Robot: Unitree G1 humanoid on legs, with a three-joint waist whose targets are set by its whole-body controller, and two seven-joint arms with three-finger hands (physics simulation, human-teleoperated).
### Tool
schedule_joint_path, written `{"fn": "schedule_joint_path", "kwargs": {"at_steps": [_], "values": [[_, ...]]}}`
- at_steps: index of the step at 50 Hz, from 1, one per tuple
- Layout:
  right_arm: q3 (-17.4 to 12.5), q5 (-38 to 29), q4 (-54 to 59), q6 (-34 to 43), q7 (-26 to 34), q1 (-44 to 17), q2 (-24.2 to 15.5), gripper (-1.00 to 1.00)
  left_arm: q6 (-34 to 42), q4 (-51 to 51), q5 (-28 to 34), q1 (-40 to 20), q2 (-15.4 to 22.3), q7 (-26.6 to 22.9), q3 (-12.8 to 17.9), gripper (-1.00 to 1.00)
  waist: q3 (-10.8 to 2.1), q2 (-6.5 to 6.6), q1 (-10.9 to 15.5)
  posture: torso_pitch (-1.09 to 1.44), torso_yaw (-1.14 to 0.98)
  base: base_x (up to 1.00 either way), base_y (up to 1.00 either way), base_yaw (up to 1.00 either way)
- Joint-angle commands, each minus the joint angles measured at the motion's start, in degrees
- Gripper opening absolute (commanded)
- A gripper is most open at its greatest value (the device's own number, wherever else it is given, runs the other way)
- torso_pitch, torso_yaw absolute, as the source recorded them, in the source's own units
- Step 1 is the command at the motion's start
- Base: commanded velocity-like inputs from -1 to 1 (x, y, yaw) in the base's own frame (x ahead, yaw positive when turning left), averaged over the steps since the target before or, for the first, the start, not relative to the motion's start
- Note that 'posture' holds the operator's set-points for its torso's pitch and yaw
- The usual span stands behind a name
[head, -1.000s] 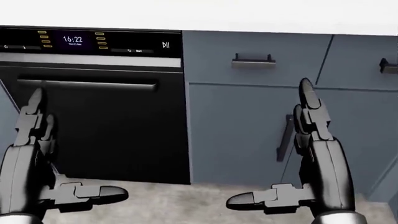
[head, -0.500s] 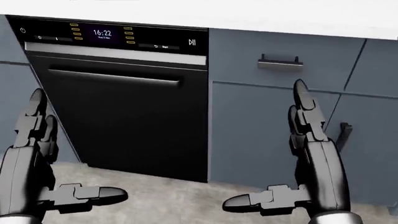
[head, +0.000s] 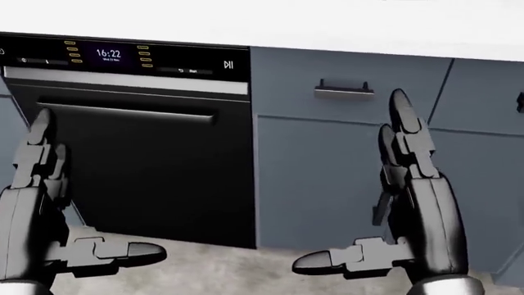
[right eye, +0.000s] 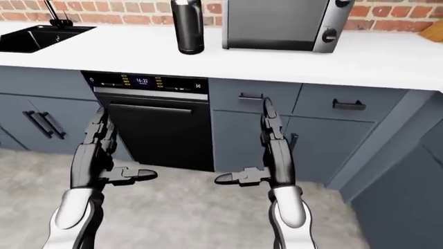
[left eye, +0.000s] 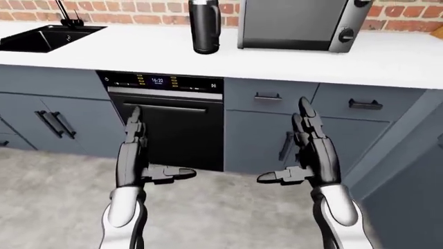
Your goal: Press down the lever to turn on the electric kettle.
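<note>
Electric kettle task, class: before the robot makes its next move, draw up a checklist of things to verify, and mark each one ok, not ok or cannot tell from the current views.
1. Kettle in sight, upright on the counter beside the microwave: ok.
2. Lever visible: cannot tell; the kettle's top is cut off by the picture's edge.
3. Left hand free, fingers open: ok.
4. Right hand free, fingers open: ok.
5. Hands raised to kettle level: not ok; both hang low against the dishwasher and cabinet doors.
6. Way to the counter unobstructed: ok; only bare floor shows.
</note>
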Motion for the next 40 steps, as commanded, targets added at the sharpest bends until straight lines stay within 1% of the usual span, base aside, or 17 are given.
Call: {"fn": "schedule_joint_path", "kwargs": {"at_steps": [1, 3, 4, 5, 7, 12, 14, 16, 17, 19, 25, 29, 30, 31, 34, 38, 40], "values": [[-0.20, -0.14, -1.74, -1.55, -0.28, -0.81, -0.20, 1.00, -1.85, -1.64, -0.20, -0.97, 0.00, -0.11, -0.28, 1.00, -0.49, -0.30, -0.10, 0.00, 0.00, 0.20, 0.00, 0.00], [-0.17, -0.21, -1.73, -1.52, -0.23, -0.83, -0.23, 1.00, -0.50, -2.58, -0.28, -1.39, 0.12, -0.15, -0.15, 1.00, -1.57, -3.90, -0.11, 0.00, 0.00, 0.20, 0.00, 0.00], [-0.13, -0.25, -1.90, -1.46, -0.23, -0.75, -0.21, 1.00, -1.87, -1.72, -0.23, -0.85, -0.03, -0.11, -0.29, 1.00, -0.79, -1.36, -0.92, 0.00, 0.00, 0.21, 0.00, 0.00], [-0.13, -0.27, -2.02, -1.41, -0.23, -0.72, -0.21, 1.00, -2.38, -1.34, -0.24, -0.68, -0.09, -0.08, -0.29, 1.00, -0.51, -2.23, -0.65, 0.00, 0.00, 0.20, 0.00, 0.00], [-0.16, -0.27, -2.00, -1.46, -0.23, -0.68, -0.19, 1.00, -2.41, -1.45, -0.19, -0.56, -0.13, -0.03, -0.36, 1.00, -0.52, -2.11, -1.21, 0.00, 0.00, 0.19, 0.00, 0.00], [-0.22, -0.15, -1.89, -1.69, -0.14, -0.59, -0.20, 1.00, -2.70, -1.40, -0.25, -0.30, -0.13, -0.05, -0.22, 1.00, 0.31, 0.53, -1.23, 0.00, 0.00, 0.20, 0.00, 0.00], [-0.27, -0.12, -2.02, -1.64, -0.11, -0.57, -0.22, 1.00, -2.80, -1.40, -0.31, -0.22, -0.14, -0.05, -0.14, 1.00, 0.06, 2.46, -1.48, 0.00, 0.00, 0.20, 0.00, 0.00], [-0.28, -0.11, -2.23, -1.57, -0.08, -0.51, -0.23, 1.00, -2.95, -1.34, -0.31, -0.13, -0.16, -0.04, -0.16, 1.00, -1.36, 6.20, -1.42, 0.00, 0.00, 0.20, 0.00, 0.00], [-0.24, -0.15, -2.33, -1.51, -0.05, -0.51, -0.24, 1.00, -2.95, -1.40, -0.35, -0.08, -0.18, -0.04, -0.13, 1.00, -0.82, 3.76, -0.67, 0.00, 0.00, 0.20, 0.00, 0.00], [-0.10, -0.26, -2.37, -1.53, -0.04, -0.50, -0.21, 1.00, -2.97, -1.70, -0.46, 0.16, -0.18, -0.10, -0.02, 1.00, -0.55, 4.30, -0.62, 0.00, 0.00, 0.20, 0.00, 0.00], [0.23, -0.51, -2.72, -1.34, -0.01, -0.40, -0.14, 1.00, -3.26, -1.57, -0.56, 0.35, -0.20, -0.13, 0.16, 1.00, -0.34, 0.95, -0.12, 0.00, 0.00, 0.20, 0.00, 0.00], [0.21, -0.53, -2.73, -1.34, 0.04, -0.44, -0.16, 1.00, -3.25, -1.62, -0.63, 0.39, -0.18, -0.16, 0.24, 1.00, -1.12, -4.11, -0.19, 0.00, 0.00, 0.20, 0.00, 0.00], [0.19, -0.53, -2.72, -1.35, 0.03, -0.46, -0.15, 1.00, -3.29, -1.60, -0.64, 0.41, -0.16, -0.16, 0.29, 1.00, -0.99, -1.77, -0.81, 0.00, 0.00, 0.20, 0.00, 0.00], [0.19, -0.53, -2.67, -1.35, 0.04, -0.50, -0.15, 1.00, -3.27, -1.59, -0.67, 0.38, -0.15, -0.16, 0.33, 1.00, -0.89, -2.73, -0.42, 0.00, 0.00, 0.20, 0.00, 0.00], [0.23, -0.55, -2.61, -1.43, 0.07, -0.53, -0.15, 1.00, -3.30, -1.57, -0.70, 0.39, -0.14, -0.17, 0.36, 1.00, -0.98, -1.87, -1.00, 0.00, 0.00, 0.20, 0.00, 0.00], [0.23, -0.62, -2.80, -1.37, 0.00, -0.50, -0.10, 1.00, -3.19, -1.68, -0.73, 0.39, -0.13, -0.16, 0.40, 1.00, -0.14, 0.65, -1.32, 0.00, 0.00, 0.21, 0.00, 0.00], [0.14, -0.68, -3.08, -1.26, -0.22, -0.43, -0.05, 1.00, -3.14, -1.81, -0.75, 0.47, -0.16, -0.15, 0.38, 1.00, -0.35, 2.86, -1.59, 0.00, 0.00, 0.20, 0.00, 0.00]]}}
